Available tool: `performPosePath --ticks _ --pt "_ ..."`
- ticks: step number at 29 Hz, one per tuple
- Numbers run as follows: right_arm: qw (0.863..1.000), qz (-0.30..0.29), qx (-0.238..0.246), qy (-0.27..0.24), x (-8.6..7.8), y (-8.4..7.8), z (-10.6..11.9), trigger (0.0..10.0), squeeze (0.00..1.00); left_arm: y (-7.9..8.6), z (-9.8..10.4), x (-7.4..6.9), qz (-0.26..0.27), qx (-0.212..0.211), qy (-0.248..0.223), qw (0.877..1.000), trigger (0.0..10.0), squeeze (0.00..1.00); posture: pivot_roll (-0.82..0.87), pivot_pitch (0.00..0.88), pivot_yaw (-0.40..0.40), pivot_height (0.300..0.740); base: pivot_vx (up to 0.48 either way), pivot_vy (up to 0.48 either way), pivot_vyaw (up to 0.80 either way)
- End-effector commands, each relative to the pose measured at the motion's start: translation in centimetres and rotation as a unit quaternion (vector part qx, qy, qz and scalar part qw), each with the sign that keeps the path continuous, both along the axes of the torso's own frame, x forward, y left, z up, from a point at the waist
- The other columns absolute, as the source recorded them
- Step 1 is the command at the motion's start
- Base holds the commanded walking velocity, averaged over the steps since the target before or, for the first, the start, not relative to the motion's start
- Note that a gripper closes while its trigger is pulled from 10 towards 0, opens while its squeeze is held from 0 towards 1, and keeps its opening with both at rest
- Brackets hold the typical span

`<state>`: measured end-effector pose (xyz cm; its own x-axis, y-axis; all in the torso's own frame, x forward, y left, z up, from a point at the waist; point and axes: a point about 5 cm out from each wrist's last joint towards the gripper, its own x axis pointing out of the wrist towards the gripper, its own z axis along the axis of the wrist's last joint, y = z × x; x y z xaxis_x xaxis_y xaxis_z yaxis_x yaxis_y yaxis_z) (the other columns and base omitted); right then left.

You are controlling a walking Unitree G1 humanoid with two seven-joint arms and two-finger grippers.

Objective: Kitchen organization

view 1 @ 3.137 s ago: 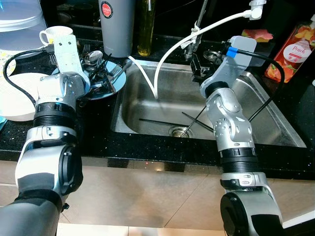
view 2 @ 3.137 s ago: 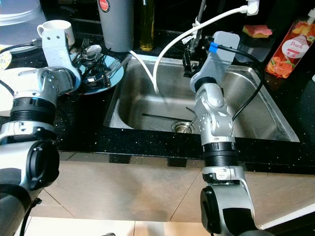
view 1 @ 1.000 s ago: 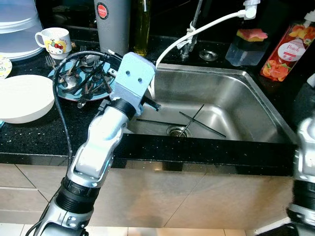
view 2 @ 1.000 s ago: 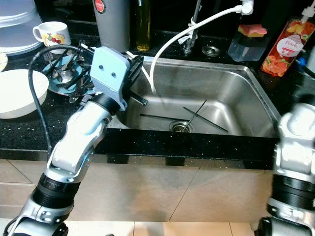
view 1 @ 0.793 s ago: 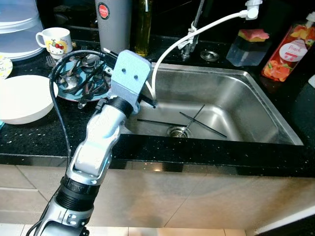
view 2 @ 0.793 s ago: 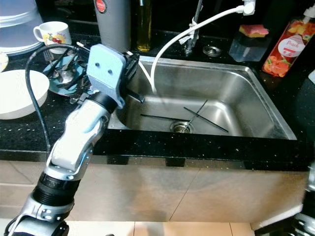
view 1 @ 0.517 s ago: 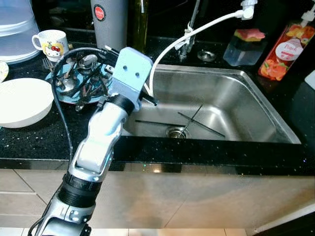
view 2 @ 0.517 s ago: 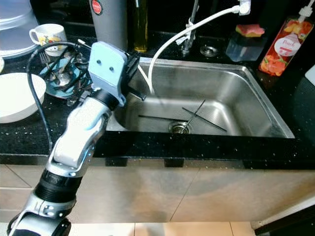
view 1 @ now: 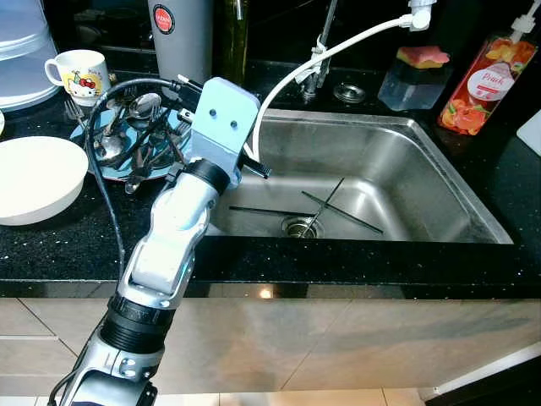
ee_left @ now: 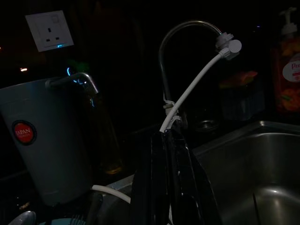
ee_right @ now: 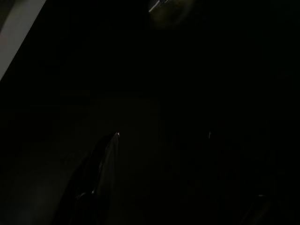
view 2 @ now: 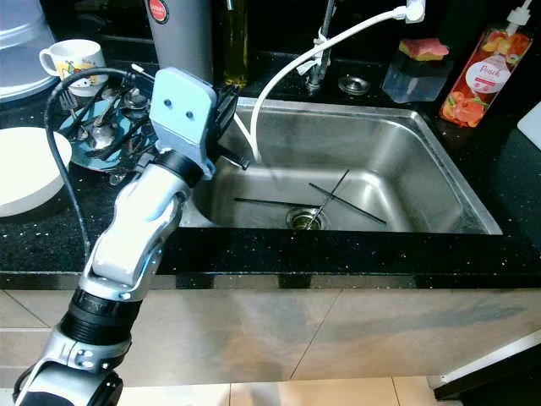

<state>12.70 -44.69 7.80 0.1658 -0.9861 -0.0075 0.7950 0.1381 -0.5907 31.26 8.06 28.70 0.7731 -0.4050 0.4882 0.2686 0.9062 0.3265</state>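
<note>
Left eye view: steel sink (view 1: 439, 178), three thin black sticks (view 1: 342, 210) crossed inside.

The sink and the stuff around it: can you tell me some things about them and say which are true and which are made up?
1. Thin black sticks lie crossed in the bottom of the sink. True: the sticks lie by the drain.
2. The white bowl sits inside the sink. False: it stands on the black counter, left of the sink.
3. The blue plate holds spoons and forks. True.
4. The left gripper holds a cup. False: its fingers are together with nothing seen between them, near the sink's left rim.
5. The mug is lying on its side. False: it stands upright, behind the blue plate.
6. A white hose runs from the tap down into the sink. True.
</note>
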Motion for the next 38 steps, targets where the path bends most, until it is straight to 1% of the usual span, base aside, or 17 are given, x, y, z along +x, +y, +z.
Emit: performPosePath --ticks 1,2,3,4,5,6,8,9,10,12,14,17,19,24,28,32,38 --pt "1.0 -0.001 0.004 0.0 -0.2 0.0 -0.2 10.0 0.0 -0.4 0.1 0.0 -0.008 0.0 -0.002 1.0 10.0 0.0 0.16 0.078 -0.077 0.74 0.0 0.0 0.0" --pt "1.0 -0.001 0.004 0.0 -0.2 0.0 -0.2 10.0 0.0 -0.4 0.1 0.0 -0.008 0.0 -0.002 1.0 10.0 0.0 0.16 0.078 -0.077 0.74 0.0 0.0 0.0" --pt "0.999 0.007 0.033 0.021 -0.6 0.6 -1.8 10.0 0.0 -0.3 0.3 0.1 -0.007 -0.004 -0.003 1.0 10.0 0.0 0.16 0.077 -0.079 0.74 0.0 0.0 0.0" --pt "0.999 0.007 0.033 0.021 -0.6 0.6 -1.8 10.0 0.0 -0.3 0.3 0.1 -0.007 -0.004 -0.003 1.0 10.0 0.0 0.16 0.077 -0.079 0.74 0.0 0.0 0.0" --pt "0.995 0.029 0.079 0.051 -0.8 1.8 -4.0 10.0 0.0 -0.3 0.7 0.1 -0.006 -0.011 -0.007 1.0 10.0 0.0 0.16 0.076 -0.084 0.74 0.0 0.0 0.0" --pt "0.995 0.029 0.079 0.051 -0.8 1.8 -4.0 10.0 0.0 -0.3 0.7 0.1 -0.006 -0.011 -0.007 1.0 10.0 0.0 0.16 0.076 -0.084 0.74 0.0 0.0 0.0" --pt "0.976 0.084 0.174 0.105 -0.9 4.7 -8.0 10.0 0.0 -0.4 1.4 0.0 -0.006 -0.02 -0.014 1.0 10.0 0.0 0.17 0.075 -0.086 0.74 0.0 0.0 0.0" --pt "0.958 0.119 0.226 0.126 -0.8 6.5 -9.8 10.0 0.0 -0.4 1.5 0.0 -0.007 -0.023 -0.017 1.0 10.0 0.0 0.17 0.074 -0.087 0.74 0.0 0.0 0.0" --pt "0.958 0.119 0.226 0.126 -0.8 6.5 -9.8 10.0 0.0 -0.4 1.5 0.0 -0.007 -0.023 -0.017 1.0 10.0 0.0 0.17 0.074 -0.087 0.74 0.0 0.0 0.0" --pt "0.91 0.196 0.325 0.168 -0.6 10.3 -12.8 10.0 0.0 -0.5 1.6 -0.1 -0.008 -0.024 -0.018 1.0 10.0 0.0 0.17 0.075 -0.089 0.74 0.0 0.0 0.0" --pt "0.876 0.236 0.378 0.186 -0.5 12.7 -14.3 10.0 0.0 -0.5 1.6 -0.1 -0.008 -0.024 -0.018 1.0 10.0 0.0 0.17 0.076 -0.089 0.74 0.0 0.0 0.0" --pt "0.864 0.245 0.4 0.182 -0.4 13.7 -14.8 10.0 0.0 -0.6 1.6 -0.2 -0.008 -0.024 -0.018 1.0 10.0 0.0 0.17 0.076 -0.089 0.74 0.0 0.0 0.0" --pt "0.836 0.27 0.438 0.191 -0.4 15.8 -15.8 10.0 0.0 -0.6 1.5 -0.2 -0.01 -0.024 -0.016 1.0 10.0 0.0 0.18 0.076 -0.087 0.74 0.0 0.0 0.0" --pt "0.814 0.294 0.457 0.207 -0.3 17.6 -16.6 10.0 0.0 -0.7 1.5 -0.3 -0.012 -0.024 -0.014 1.0 10.0 0.0 0.18 0.074 -0.088 0.74 0.0 0.0 0.0" --pt "0.779 0.335 0.478 0.228 0.0 20.1 -17.3 10.0 0.0 -0.9 1.4 -0.4 -0.014 -0.025 -0.013 1.0 10.0 0.0 0.18 0.064 -0.092 0.74 0.0 0.0 0.0" --pt "0.766 0.342 0.491 0.235 0.0 21.4 -17.7 10.0 0.0 -1.1 1.4 -0.5 -0.015 -0.026 -0.011 0.999 10.0 0.0 0.19 0.057 -0.096 0.74 0.0 0.0 0.0" --pt "0.76 0.358 0.487 0.237 0.9 23.3 -17.8 10.0 0.0 -1.4 0.2 -0.8 -0.014 -0.026 0.008 1.0 10.0 0.0 0.2 0.051 -0.095 0.74 0.0 0.0 0.0"
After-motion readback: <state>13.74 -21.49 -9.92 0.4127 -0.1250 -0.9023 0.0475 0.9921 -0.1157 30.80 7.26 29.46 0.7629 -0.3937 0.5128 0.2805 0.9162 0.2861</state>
